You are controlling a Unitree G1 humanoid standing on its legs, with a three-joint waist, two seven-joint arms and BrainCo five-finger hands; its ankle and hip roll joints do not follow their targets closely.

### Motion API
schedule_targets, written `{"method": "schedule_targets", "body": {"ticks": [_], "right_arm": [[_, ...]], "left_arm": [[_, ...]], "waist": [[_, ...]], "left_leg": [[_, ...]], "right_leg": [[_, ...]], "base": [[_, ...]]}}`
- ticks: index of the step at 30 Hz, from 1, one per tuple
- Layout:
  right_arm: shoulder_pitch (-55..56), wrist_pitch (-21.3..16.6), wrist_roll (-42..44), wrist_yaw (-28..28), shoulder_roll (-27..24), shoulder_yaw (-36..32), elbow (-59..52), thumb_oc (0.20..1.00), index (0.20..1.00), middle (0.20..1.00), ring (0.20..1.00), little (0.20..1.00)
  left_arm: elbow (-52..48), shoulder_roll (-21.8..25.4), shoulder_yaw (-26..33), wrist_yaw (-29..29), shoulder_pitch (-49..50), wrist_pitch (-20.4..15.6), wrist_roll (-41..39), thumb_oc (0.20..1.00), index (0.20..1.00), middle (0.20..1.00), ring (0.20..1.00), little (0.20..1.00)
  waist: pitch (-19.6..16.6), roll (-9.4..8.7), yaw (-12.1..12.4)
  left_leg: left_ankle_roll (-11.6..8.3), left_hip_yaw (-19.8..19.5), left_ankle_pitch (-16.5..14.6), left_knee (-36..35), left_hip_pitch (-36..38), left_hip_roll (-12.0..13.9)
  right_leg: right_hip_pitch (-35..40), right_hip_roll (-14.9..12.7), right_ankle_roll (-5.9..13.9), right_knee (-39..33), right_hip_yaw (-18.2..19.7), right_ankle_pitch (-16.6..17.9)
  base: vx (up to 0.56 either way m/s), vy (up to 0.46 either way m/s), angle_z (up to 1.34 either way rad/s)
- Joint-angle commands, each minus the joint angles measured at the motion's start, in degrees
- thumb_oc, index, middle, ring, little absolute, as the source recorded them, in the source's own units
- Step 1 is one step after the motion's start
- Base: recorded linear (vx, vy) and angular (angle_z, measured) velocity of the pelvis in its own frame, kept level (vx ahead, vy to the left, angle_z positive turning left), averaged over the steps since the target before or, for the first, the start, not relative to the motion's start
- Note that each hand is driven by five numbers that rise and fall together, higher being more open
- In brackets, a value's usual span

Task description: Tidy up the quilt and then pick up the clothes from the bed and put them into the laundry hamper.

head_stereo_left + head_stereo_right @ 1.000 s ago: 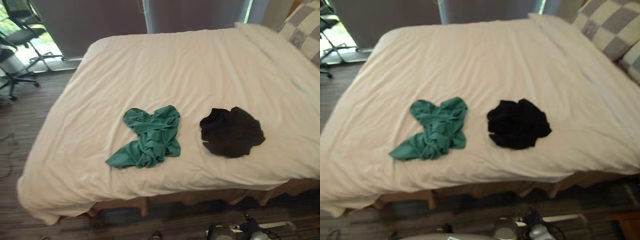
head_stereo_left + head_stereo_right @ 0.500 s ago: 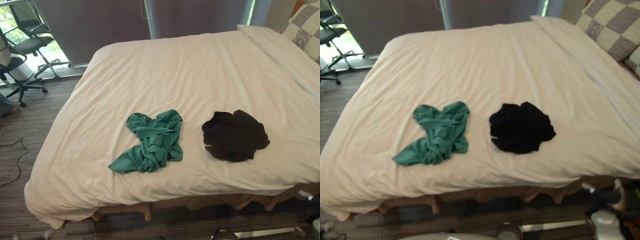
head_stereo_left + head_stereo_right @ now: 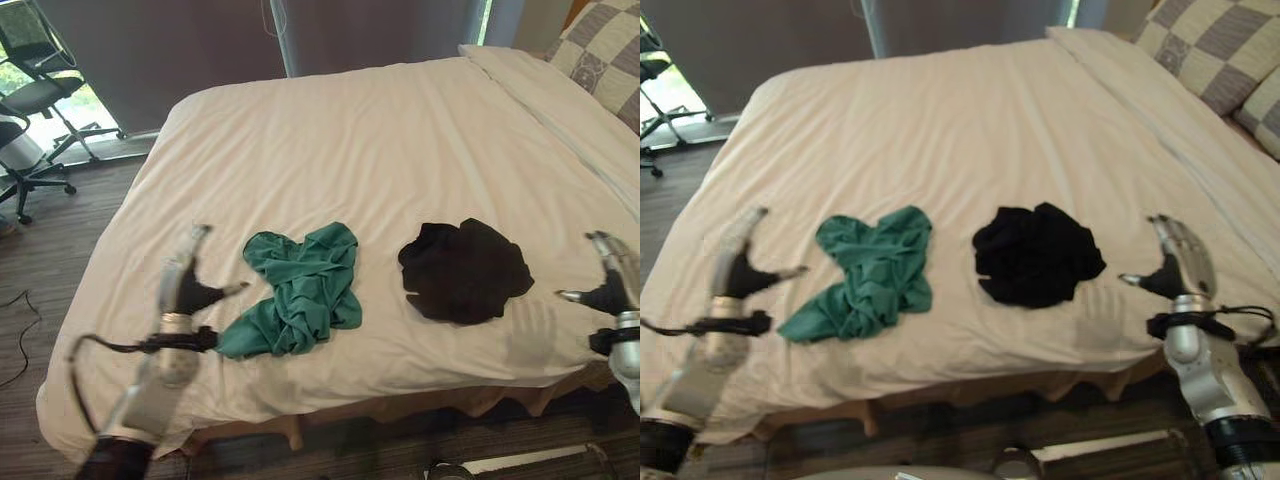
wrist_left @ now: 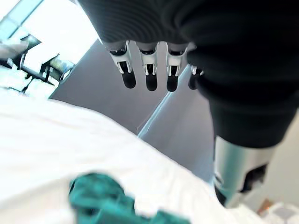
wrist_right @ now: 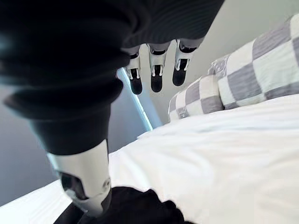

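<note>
The cream quilt [image 3: 380, 140] lies spread nearly flat over the bed, its far right edge cut off beside checked pillows [image 3: 1210, 55]. Near the quilt's front edge lie a crumpled green garment [image 3: 298, 288] and, to its right and apart from it, a bunched black garment [image 3: 463, 268] whose folds are too dark to make out. The left hand [image 3: 183, 288] hovers just left of the green garment, fingers straight and empty; the right hand [image 3: 1175, 262] hovers right of the black one, likewise released. Office chairs [image 3: 35, 95] stand beyond the quilt's left side.
</note>
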Motion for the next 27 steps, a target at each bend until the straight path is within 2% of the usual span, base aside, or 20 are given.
{"method": "schedule_targets", "body": {"ticks": [1,3,6,7,8,9,13,14,15,17,18,19,20,21,24,25,26,27], "right_arm": [[-5.92,1.06,-3.20,2.64,-0.66,1.80,-4.88,1.000,1.000,1.000,1.000,1.000],[-6.20,0.89,-3.51,3.25,-1.09,2.32,-5.72,1.000,1.000,1.000,1.000,1.000],[-8.37,0.13,-2.83,3.55,-2.29,3.78,-7.43,1.000,1.000,1.000,1.000,1.000],[-9.69,-0.04,-2.49,3.34,-2.80,4.70,-7.34,1.000,1.000,1.000,1.000,1.000],[-10.82,-0.06,-2.22,3.10,-3.11,5.43,-6.96,1.000,1.000,1.000,1.000,1.000],[-13.43,0.04,-1.86,3.03,-4.00,6.96,-7.16,1.000,1.000,1.000,1.000,1.000],[-18.05,-0.30,-0.45,1.98,-4.96,8.37,-7.18,1.000,1.000,1.000,1.000,1.000],[-20.62,-0.25,0.11,1.53,-5.20,9.73,-5.84,1.000,1.000,1.000,1.000,1.000],[-21.04,-0.33,0.16,1.41,-5.17,10.09,-5.52,1.000,1.000,1.000,1.000,1.000],[-25.23,0.44,0.80,0.85,-4.77,12.87,0.00,1.000,1.000,1.000,1.000,1.000],[-25.77,0.34,0.85,0.69,-4.70,13.37,0.46,1.000,1.000,1.000,1.000,1.000],[-28.75,1.02,1.47,0.46,-3.69,15.72,4.56,1.000,1.000,1.000,1.000,1.000],[-29.08,0.96,1.51,0.37,-3.62,15.97,4.78,1.000,1.000,1.000,1.000,1.000],[-31.02,1.56,2.34,0.56,-1.90,18.16,8.90,1.000,1.000,1.000,1.000,1.000],[-32.82,2.08,3.48,0.91,0.43,20.69,13.83,1.000,1.000,1.000,1.000,1.000],[-33.52,2.19,3.95,1.25,1.36,21.71,16.11,0.937,0.937,0.937,0.937,0.937],[-33.91,2.22,4.84,1.88,3.18,23.18,19.33,0.473,0.473,0.473,0.473,0.473],[-34.09,2.53,7.17,3.64,5.71,24.27,24.67,0.200,0.200,0.200,0.200,0.200]], "left_arm": [[3.27,0.99,1.04,-0.74,-3.07,5.16,9.78,1.000,1.000,1.000,1.000,1.000],[4.93,0.37,0.18,-0.74,-3.17,6.04,12.43,1.000,1.000,1.000,1.000,1.000],[11.94,0.25,-2.66,-0.29,-6.29,9.52,18.55,1.000,1.000,1.000,1.000,1.000],[16.70,0.17,-4.58,0.00,-8.89,10.98,20.09,0.555,0.555,0.555,0.555,0.555],[20.83,0.03,-6.25,0.09,-11.28,12.09,21.43,0.200,0.200,0.200,0.200,0.200],[27.02,0.45,-9.45,-0.61,-14.80,13.23,23.83,0.200,0.200,0.200,0.200,0.200],[27.34,1.34,-10.96,-1.03,-14.67,11.45,23.41,0.200,0.200,0.200,0.200,0.200],[25.80,1.50,-11.38,-0.71,-13.35,9.94,21.71,0.200,0.200,0.200,0.200,0.200],[25.70,1.55,-11.20,-0.73,-13.24,9.92,21.67,0.200,0.200,0.200,0.200,0.200],[20.89,1.59,-11.03,-0.30,-10.50,7.21,18.01,0.200,0.200,0.200,0.200,0.200],[20.69,1.68,-10.81,-0.36,-10.27,7.18,17.88,0.200,0.200,0.200,0.200,0.200],[16.36,1.52,-10.05,0.60,-8.52,4.89,14.02,0.200,0.200,0.200,0.200,0.200],[16.22,1.57,-9.86,0.55,-8.43,4.90,13.98,0.200,0.200,0.200,0.200,0.200],[10.92,1.69,-9.02,0.78,-6.58,2.42,9.89,0.200,0.200,0.200,0.200,0.200],[6.65,2.11,-7.92,0.84,-4.85,0.37,6.50,0.200,0.200,0.200,0.200,0.200],[4.78,2.36,-7.25,0.53,-4.12,-0.38,5.30,0.200,0.200,0.200,0.200,0.200],[3.00,2.45,-6.56,0.45,-3.55,-1.41,3.55,0.200,0.200,0.200,0.200,0.200],[0.73,2.59,-5.28,0.11,-2.86,-2.72,0.55,0.200,0.200,0.200,0.200,0.200]], "waist": [[1.68,-5.32,0.86],[2.03,-5.41,0.92],[4.41,-6.00,0.74],[5.57,-6.19,0.62],[6.60,-6.36,0.52],[8.48,-6.61,0.36],[10.81,-6.75,0.84],[12.21,-6.71,1.98],[12.12,-6.72,1.84],[13.09,-6.26,3.49],[13.05,-6.25,3.31],[13.52,-5.62,4.30],[13.51,-5.68,4.14],[14.06,-4.92,5.18],[14.44,-4.19,6.01],[14.45,-4.05,6.19],[14.58,-3.76,6.61],[14.58,-3.06,7.28]], "left_leg": [[-4.96,0.30,0.05,-1.61,0.91,3.70],[-4.97,0.59,0.09,-1.44,0.52,3.83],[-5.11,0.59,0.58,-0.50,-2.16,4.30],[-5.13,0.44,0.85,0.06,-3.63,4.46],[-5.13,0.27,1.02,0.65,-4.97,4.65],[-5.19,0.01,1.42,1.39,-7.16,4.96],[-5.40,-0.30,2.22,2.91,-11.29,5.37],[-5.83,-0.73,2.98,3.43,-12.99,5.80],[-5.85,-0.77,2.98,3.54,-13.22,5.83],[-6.28,-1.61,3.80,3.84,-14.85,6.03],[-6.30,-1.65,3.82,3.85,-14.91,6.06],[-6.56,-2.07,3.96,3.59,-14.89,6.06],[-6.49,-2.12,4.29,3.54,-15.11,5.98],[-6.68,-2.44,4.39,3.13,-14.82,5.85],[-6.80,-2.94,4.77,2.58,-14.72,5.50],[-6.76,-3.04,5.14,2.36,-14.90,5.34],[-6.86,-3.27,5.19,2.08,-14.68,5.28],[-6.99,-3.57,4.99,1.72,-14.10,5.16]], "right_leg": [[1.29,-7.22,5.32,-5.86,0.99,4.50],[0.67,-7.20,5.35,-5.62,1.14,4.48],[-2.24,-7.28,5.28,-4.30,1.80,4.51],[-3.71,-7.33,5.20,-3.60,1.96,4.53],[-5.04,-7.42,5.10,-2.91,2.01,4.49],[-7.43,-7.66,5.11,-1.92,2.03,4.67],[-11.92,-8.24,4.95,0.37,2.46,4.86],[-13.27,-8.64,4.77,1.15,2.24,4.88],[-13.50,-8.64,4.73,1.30,2.25,4.83],[-14.57,-9.10,4.38,2.29,1.81,4.67],[-14.63,-9.08,4.36,2.36,1.79,4.64],[-14.61,-9.17,4.27,3.08,1.39,4.04],[-14.75,-9.21,4.18,2.92,1.37,4.39],[-14.58,-9.34,4.13,3.45,1.10,3.84],[-14.37,-9.37,3.99,3.68,0.84,3.68],[-14.42,-9.39,3.86,3.35,0.66,4.04],[-14.19,-9.43,3.76,3.38,0.42,3.91],[-13.72,-9.41,3.74,3.58,0.10,3.40]], "base": [[0.00,-0.025,-0.10],[-0.03,-0.019,-0.17],[-0.15,-0.022,-0.17],[-0.22,-0.022,-0.05],[-0.30,-0.022,0.02],[-0.22,-0.015,0.05],[-0.17,-0.012,0.08],[-0.13,-0.032,-0.01],[-0.12,-0.057,-0.01],[-0.05,-0.050,0.10],[0.01,-0.049,0.11],[0.00,-0.033,0.09],[0.00,-0.058,0.14],[-0.01,-0.033,0.15],[-0.01,-0.026,0.17],[0.01,-0.050,0.19],[0.01,-0.056,0.10],[0.03,-0.056,0.09]]}}
